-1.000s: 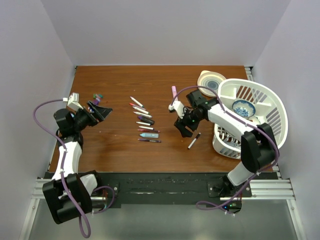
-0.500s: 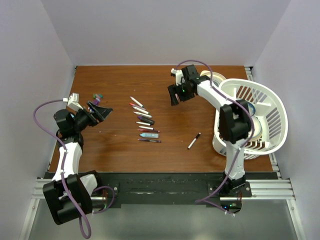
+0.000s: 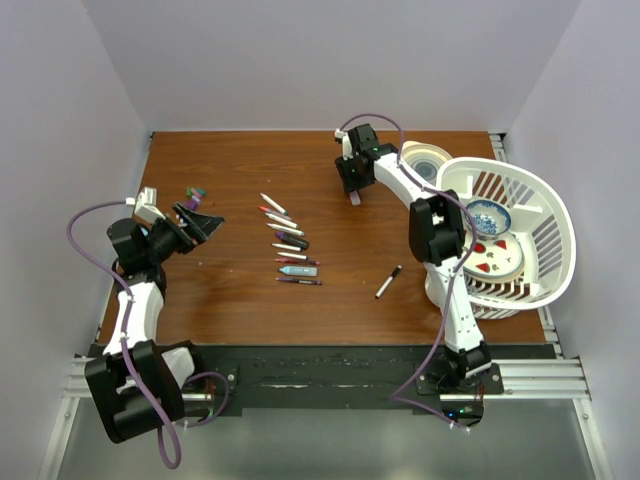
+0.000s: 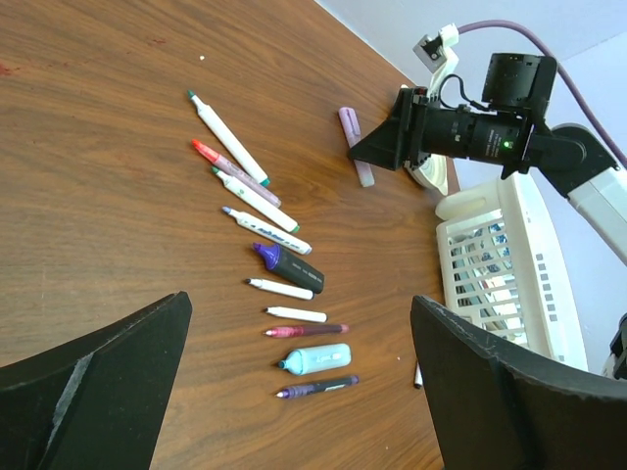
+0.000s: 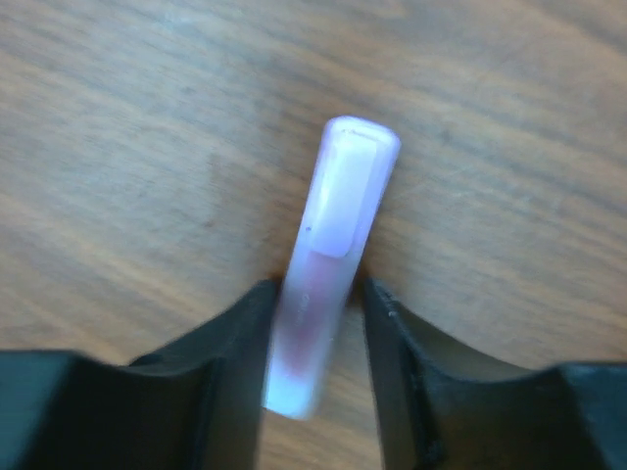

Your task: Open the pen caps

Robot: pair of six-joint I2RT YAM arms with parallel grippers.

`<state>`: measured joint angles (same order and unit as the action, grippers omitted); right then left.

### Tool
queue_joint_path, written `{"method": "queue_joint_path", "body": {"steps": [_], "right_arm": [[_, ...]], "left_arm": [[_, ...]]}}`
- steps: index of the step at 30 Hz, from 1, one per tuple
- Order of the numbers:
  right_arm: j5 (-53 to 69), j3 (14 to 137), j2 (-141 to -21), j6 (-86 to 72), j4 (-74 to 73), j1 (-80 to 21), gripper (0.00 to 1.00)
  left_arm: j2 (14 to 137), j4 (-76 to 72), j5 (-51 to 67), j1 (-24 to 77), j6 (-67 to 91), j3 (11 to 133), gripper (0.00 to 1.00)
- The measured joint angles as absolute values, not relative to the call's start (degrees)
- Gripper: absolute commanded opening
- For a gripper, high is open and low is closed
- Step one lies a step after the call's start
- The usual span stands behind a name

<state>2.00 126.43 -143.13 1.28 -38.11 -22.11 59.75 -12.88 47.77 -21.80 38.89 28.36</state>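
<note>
A lilac highlighter pen [image 5: 333,245] lies flat on the brown table at the far back [image 3: 353,193]. My right gripper [image 5: 315,323] is down over it, with a black finger against each side of its barrel; its pale cap end [image 5: 351,166] sticks out beyond the fingertips. Several small pens [image 3: 287,243] lie in a row mid-table, tips bare [image 4: 279,284]. Loose pen caps [image 3: 195,191] in purple and green sit at the back left. My left gripper [image 3: 203,222] hovers beside them, wide open and holding nothing [image 4: 304,392]. A black pen [image 3: 388,281] lies apart, right of the row.
A white slatted basket [image 3: 545,200] fills the right side, holding a blue patterned bowl [image 3: 487,216] and a plate with red shapes [image 3: 492,255]. A round white container [image 3: 422,160] sits behind it, close to the right gripper.
The right arm swung from beside the black pen to the far back, came down over the lilac pen and narrowed its jaws onto it. The left arm stayed still.
</note>
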Motion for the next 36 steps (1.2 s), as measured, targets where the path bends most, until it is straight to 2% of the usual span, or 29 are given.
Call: {"method": "queue_joint_path", "body": {"steps": [2, 4, 5, 6, 7, 14, 20, 24, 27, 33, 36], "right_arm": [[1.4, 126.5, -143.2, 1.3, -38.1, -22.1, 0.31], [0.9, 126.3, -143.2, 1.5, -38.0, -22.1, 0.19], [0.8, 126.0, -143.1, 1.4, -37.6, -22.1, 0.07], [0.8, 125.6, -142.9, 1.5, -37.3, -22.1, 0.02], [0.8, 124.6, -142.4, 1.5, -36.7, -22.1, 0.00], [4.8, 106.6, -130.4, 1.9, -33.3, -22.1, 0.00], [27.0, 90.2, -110.9, 8.1, -33.0, -22.0, 0.00], [44.9, 82.0, -99.1, 11.1, -31.0, -22.2, 0.00], [53.2, 76.0, -94.6, 11.6, -28.4, -22.4, 0.00], [58.1, 71.2, -94.5, 11.6, -27.5, -22.6, 0.00], [59.2, 71.0, -94.5, 11.3, -26.0, -22.7, 0.00]], "left_arm": [[59.8, -13.1, 47.9, -21.8, 39.0, 28.3, 1.00], [60.0, -13.6, 48.2, -21.9, 39.5, 28.2, 1.00], [60.1, -14.2, 48.6, -21.9, 39.9, 28.0, 1.00], [60.2, -15.3, 49.2, -22.0, 40.2, 27.7, 0.99], [60.3, -16.9, 49.8, -22.0, 41.1, 27.1, 0.99], [63.9, -29.7, 55.1, -18.5, 49.0, 22.2, 0.98], [63.6, -35.5, 54.3, -7.7, 52.8, 21.1, 0.98], [60.2, -43.0, 47.4, 1.8, 59.5, 15.9, 0.98], [58.5, -45.9, 38.9, 11.4, 63.8, 14.4, 0.99], [58.8, -46.9, 20.1, 26.4, 67.9, 15.7, 0.98], [61.6, -43.9, 11.4, 32.0, 68.7, 19.6, 0.89]]}}
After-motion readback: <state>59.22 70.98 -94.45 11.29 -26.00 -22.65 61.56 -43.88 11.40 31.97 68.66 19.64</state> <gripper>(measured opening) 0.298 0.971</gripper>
